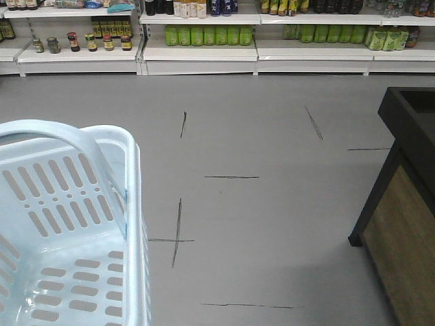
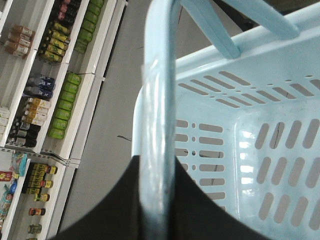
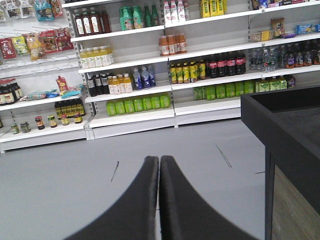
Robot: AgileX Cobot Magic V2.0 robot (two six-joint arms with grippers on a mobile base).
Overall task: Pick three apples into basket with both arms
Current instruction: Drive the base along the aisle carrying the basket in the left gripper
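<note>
The basket [image 1: 139, 204] fills the near left, with its handle [image 1: 75, 146] raised over the opening. A counter [image 1: 408, 204] stands at the near right, well apart from it, and the floor [image 1: 258, 136] lies between them. Shelves [image 1: 204, 51] run along the far side. Jars [image 1: 81, 42] stand on the low shelf at the left, with bottles [image 1: 207, 35] to their right (more rows are stacked above).

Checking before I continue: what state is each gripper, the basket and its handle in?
basket: upright, visible part empty.
basket handle: raised, clamped.
left gripper: shut on basket handle.
right gripper: shut, holding nothing.
apples: none in view.
</note>
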